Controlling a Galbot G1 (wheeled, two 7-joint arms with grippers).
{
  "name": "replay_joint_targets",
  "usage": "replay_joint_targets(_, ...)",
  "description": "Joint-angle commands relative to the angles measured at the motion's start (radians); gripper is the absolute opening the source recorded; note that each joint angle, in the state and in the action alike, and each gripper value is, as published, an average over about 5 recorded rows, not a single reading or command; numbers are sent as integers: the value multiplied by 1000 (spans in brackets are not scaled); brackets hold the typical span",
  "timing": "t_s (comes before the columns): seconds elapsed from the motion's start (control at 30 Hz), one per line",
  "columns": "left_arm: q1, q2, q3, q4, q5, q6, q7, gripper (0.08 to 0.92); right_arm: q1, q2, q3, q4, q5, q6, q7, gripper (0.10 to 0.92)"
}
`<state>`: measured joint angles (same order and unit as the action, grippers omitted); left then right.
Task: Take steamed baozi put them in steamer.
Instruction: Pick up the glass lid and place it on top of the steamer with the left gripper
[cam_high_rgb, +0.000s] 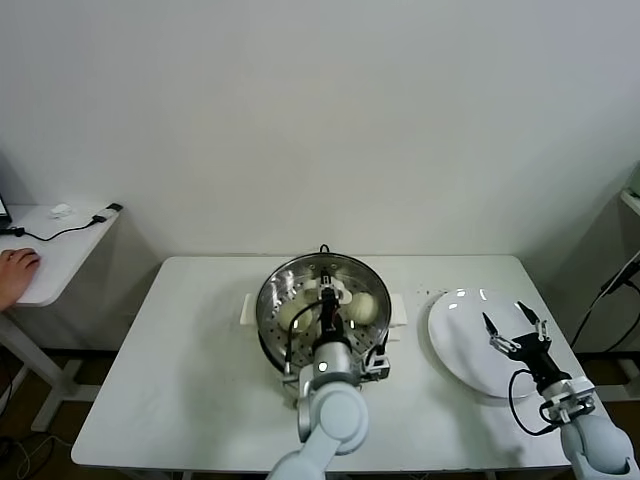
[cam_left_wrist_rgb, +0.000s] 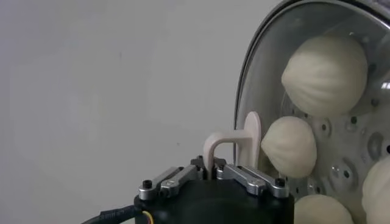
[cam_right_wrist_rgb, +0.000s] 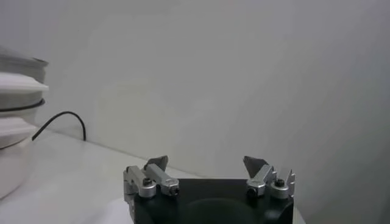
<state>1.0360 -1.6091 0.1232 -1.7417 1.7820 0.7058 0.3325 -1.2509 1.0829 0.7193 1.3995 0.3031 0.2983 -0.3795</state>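
Plain white wall (cam_high_rgb: 320, 120) behind white table (cam_high_rgb: 180, 380), side desk (cam_high_rgb: 60, 250).

**Steel, glass, dough and plastic**

The steamer (cam_high_rgb: 268, 310) is shiny metal, its floor punched with holes, on a white plastic-looking base. Over it sits a clear glass lid (cam_left_wrist_rgb: 256, 73) with a smooth cream handle (cam_left_wrist_rgb: 234, 145). The buns (cam_left_wrist_rgb: 326, 74) look matt and soft, with fine pleats. The plate (cam_high_rgb: 455, 340) is glossy white. The desk (cam_high_rgb: 180, 380) is smooth matt white. Both end effectors, left (cam_left_wrist_rgb: 213, 173) and right (cam_right_wrist_rgb: 207, 167), have black housings and black-tipped fingers on metal links.

Left gripper (cam_high_rgb: 327, 296) forward with jaws closed; right gripper (cam_high_rgb: 515, 322) spread wide.
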Motion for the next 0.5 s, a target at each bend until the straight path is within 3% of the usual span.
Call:
replay_joint_targets(0.03, 6, -2, -3, 7, 7, -10, -5, 153, 0, 1, 2, 0, 0, 2, -3, 823)
replay_joint_targets(0.23, 17, 4, 3, -25, 6, -21, 2, 166, 0, 0, 5, -2, -1, 1, -4, 823)
replay_joint_targets(0.5, 49, 33, 19, -123, 28, -36, 41, 374, 1, 0, 6, -2, -6, -3, -4, 823)
